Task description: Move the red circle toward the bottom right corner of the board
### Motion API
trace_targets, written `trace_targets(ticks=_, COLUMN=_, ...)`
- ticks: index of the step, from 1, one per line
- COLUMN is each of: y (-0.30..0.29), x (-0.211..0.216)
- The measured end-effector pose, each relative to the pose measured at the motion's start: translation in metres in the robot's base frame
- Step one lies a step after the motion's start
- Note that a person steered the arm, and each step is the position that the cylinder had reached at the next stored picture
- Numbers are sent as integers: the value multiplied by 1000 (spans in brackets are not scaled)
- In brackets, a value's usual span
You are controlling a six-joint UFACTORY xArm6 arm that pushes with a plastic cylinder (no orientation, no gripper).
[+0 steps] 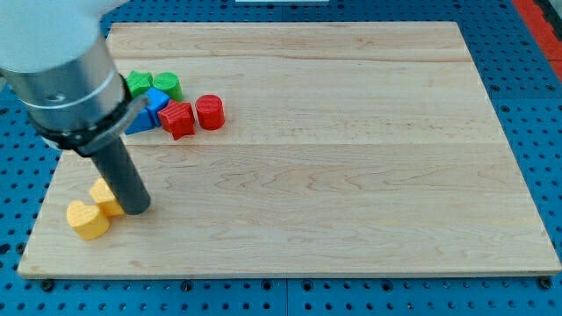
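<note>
Pale wood board (351,175), smooth, matt; smooth plastic red circle (210,112).

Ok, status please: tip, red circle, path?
My tip beside yellow blocks, far from red circle. Circle untouched, at cluster's right edge. Path to bottom right clear.

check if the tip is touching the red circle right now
No: my tip sits near the view's bottom left beside the yellow blocks, well apart from the red circle up in the cluster.
</note>
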State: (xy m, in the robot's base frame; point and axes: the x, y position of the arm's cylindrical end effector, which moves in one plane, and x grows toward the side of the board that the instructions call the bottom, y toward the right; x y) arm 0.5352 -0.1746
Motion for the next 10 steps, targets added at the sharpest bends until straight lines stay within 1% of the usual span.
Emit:
trace_targets(ticks=1, y=47, x=-28)
trace_targets(ticks=2, y=39, x=-72)
trace_targets(ticks=3, y=38, x=-106)
trace_targets(ticks=4, y=30, x=-120)
trace_targets(ticks=5, y=71, x=-138)
trace_targets(ticks=6, y=103, x=-144)
trace_targets(ticks=7, y=107, x=-171)
trace_targets(ticks=8, y=175, x=-181)
trace_targets(ticks=9, y=164, x=-225)
trace_targets(ticks=10, y=215, x=-208)
